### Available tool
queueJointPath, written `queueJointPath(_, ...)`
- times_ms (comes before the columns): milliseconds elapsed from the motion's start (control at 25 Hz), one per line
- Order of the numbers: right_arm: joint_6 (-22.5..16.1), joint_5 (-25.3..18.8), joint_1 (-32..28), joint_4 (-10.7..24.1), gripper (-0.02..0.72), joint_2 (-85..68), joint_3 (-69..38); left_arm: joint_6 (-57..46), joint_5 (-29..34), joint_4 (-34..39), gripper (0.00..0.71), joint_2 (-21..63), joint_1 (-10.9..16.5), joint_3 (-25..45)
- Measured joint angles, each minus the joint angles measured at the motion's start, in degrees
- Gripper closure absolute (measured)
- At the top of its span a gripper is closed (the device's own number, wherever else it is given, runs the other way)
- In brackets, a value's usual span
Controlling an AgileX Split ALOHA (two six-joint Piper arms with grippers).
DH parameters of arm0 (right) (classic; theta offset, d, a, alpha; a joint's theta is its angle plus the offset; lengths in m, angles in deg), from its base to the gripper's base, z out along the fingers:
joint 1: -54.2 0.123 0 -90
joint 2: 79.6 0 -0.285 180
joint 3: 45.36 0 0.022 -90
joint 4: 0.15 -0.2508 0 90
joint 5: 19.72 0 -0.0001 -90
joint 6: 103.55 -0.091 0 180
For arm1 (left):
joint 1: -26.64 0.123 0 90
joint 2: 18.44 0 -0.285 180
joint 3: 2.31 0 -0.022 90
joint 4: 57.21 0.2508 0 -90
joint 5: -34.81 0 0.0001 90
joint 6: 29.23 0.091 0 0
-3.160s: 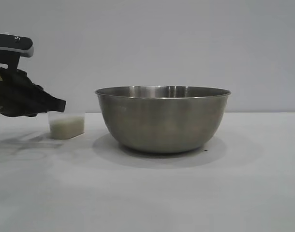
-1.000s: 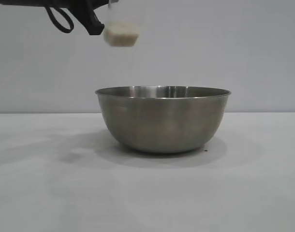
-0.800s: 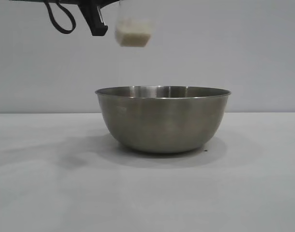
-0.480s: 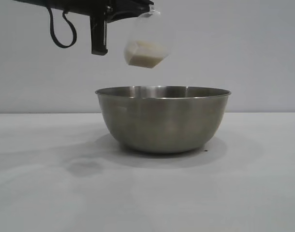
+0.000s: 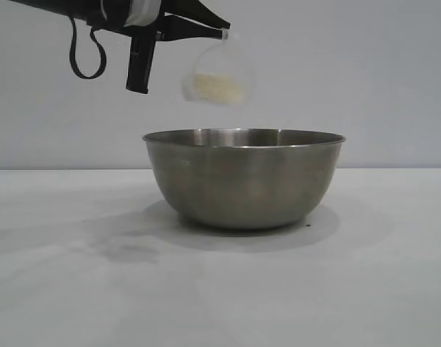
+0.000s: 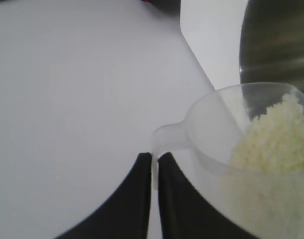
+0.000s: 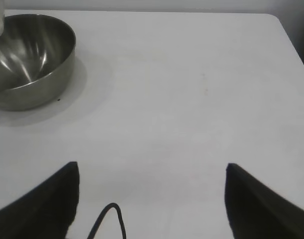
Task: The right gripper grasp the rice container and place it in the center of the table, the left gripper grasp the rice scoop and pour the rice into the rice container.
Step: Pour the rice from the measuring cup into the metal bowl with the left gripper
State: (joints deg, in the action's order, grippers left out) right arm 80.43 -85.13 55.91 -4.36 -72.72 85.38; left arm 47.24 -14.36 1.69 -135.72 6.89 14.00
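The rice container (image 5: pixel 242 181), a large steel bowl, stands on the white table (image 5: pixel 220 289). High above the bowl's left part my left gripper (image 5: pixel 219 27) is shut on the small side handle of the rice scoop (image 5: pixel 217 72), a clear plastic cup hanging tilted. The rice (image 5: pixel 215 87) lies heaped inside the cup. The left wrist view shows the left gripper (image 6: pixel 155 156) pinching the handle, the scoop (image 6: pixel 217 124) with rice (image 6: pixel 276 134), and the bowl (image 6: pixel 276 45) beyond. My right gripper (image 7: pixel 150 169) is open over bare table, well away from the bowl (image 7: pixel 27 59).
The table's far edge (image 7: pixel 142 12) runs behind the bowl. A thin black cable (image 7: pixel 109 219) loops between the right gripper's fingers. A black cable loop (image 5: pixel 83 58) hangs under the left arm.
The left gripper has carried the scoop to the right, from beside the bowl's left rim to over it, and the cup now tilts more. The bowl has not moved.
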Motion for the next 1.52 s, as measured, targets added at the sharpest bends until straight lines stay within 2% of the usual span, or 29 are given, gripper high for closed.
queueJointPath(840,0.0,0.0,0.0,0.0,0.155,0.0,0.0,32.0,2.2,-2.4,0.710,0.0,-0.4,2.4)
queueJointPath(1520,0.0,0.0,0.0,0.0,0.155,0.0,0.0,41.8,2.0,-0.9,0.710,0.0,-1.1,2.4)
